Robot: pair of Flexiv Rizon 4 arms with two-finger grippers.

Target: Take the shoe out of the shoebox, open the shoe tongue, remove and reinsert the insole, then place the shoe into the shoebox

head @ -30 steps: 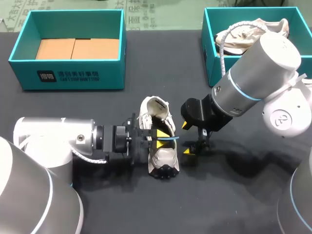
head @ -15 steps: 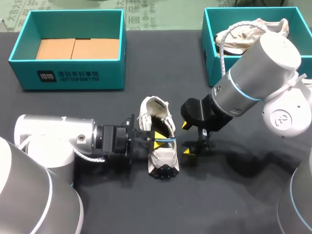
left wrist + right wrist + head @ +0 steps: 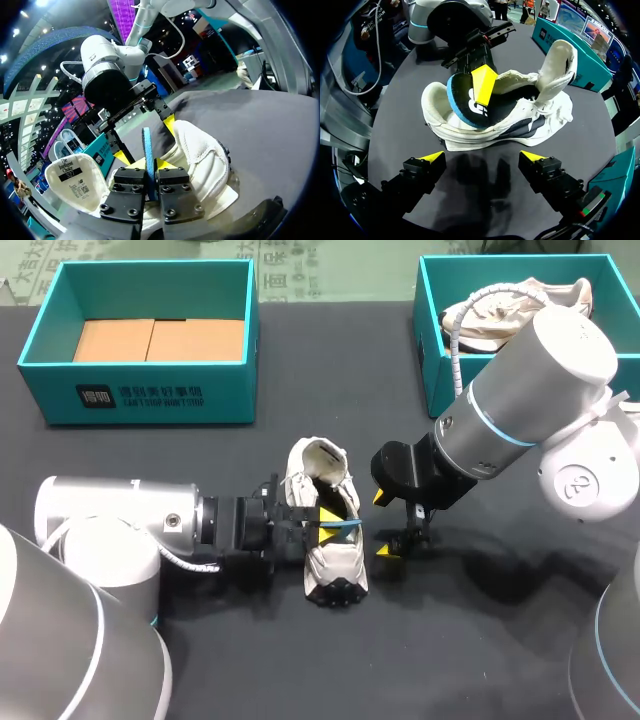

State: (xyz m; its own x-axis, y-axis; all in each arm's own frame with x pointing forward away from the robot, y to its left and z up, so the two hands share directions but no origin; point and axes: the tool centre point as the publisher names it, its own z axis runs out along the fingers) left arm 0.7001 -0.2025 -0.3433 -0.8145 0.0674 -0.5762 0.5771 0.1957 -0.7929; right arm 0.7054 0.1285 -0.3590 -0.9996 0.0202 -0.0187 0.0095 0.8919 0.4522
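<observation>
From above, the shoe [image 3: 328, 530] lies mid-table [image 3: 480, 660], its long axis running twelve to six. The tongue [image 3: 318, 458] is flipped up at the twelve end and the heel points to six. In from nine o'clock comes the left gripper [image 3: 322, 524], reaching into the shoe's opening and clamped on the blue-edged insole [image 3: 345, 524]. At three o'clock the right gripper [image 3: 383, 525] sits just beside the shoe, fingers spread wide and holding nothing. The empty shoebox [image 3: 150, 408] waits out at ten o'clock. The other shoebox [image 3: 436, 360], at two, has a second shoe [image 3: 500, 315] in it.

Now the left wrist view. The insole [image 3: 147, 145] stands on edge, squeezed right between the left gripper's [image 3: 149, 167] two fingers. The labelled tongue [image 3: 75, 180] is off to one side and the padded heel to the other.

And the right wrist view. The right gripper's [image 3: 482, 157] yellow tips are far apart with only bare table between them. The shoe [image 3: 520, 115] lies broadside straight ahead, the insole's [image 3: 456, 100] heel end raised out of it.

So the left arm has the insole, and I'd say it has to travel along that twelve-to-six line. The right arm, at three, looks best placed to steady the shoe.
</observation>
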